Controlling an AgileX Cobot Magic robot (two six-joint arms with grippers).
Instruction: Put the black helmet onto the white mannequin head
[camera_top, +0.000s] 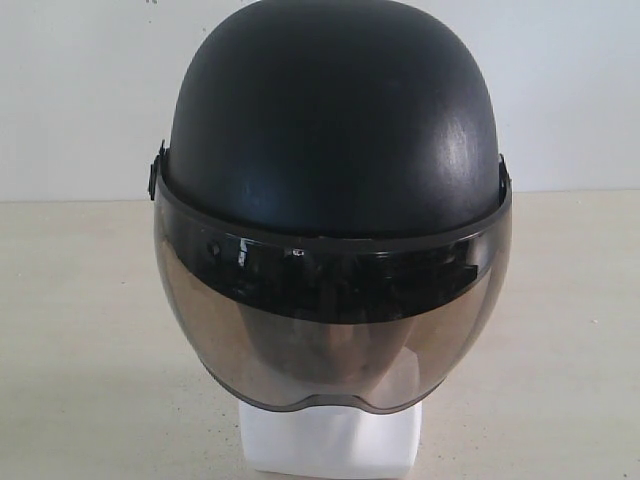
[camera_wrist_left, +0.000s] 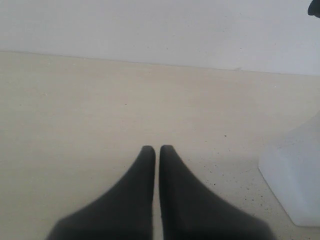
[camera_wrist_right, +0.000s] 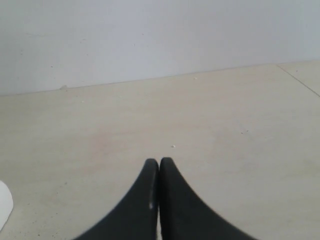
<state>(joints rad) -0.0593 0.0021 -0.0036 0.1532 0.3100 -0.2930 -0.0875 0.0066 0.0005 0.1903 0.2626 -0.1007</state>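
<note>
Pale beige tabletop runs back to a plain white wall. Over it the left pincer has its black fingers pressed together, gripping nothing; the right pincer is likewise closed and empty. Off to the side of the left pincer, clear of its tips, stands the squared neck base of the white mannequin head. Neither pincer touches the black helmet, which sits on that head, its smoky visor covering the face.
</note>
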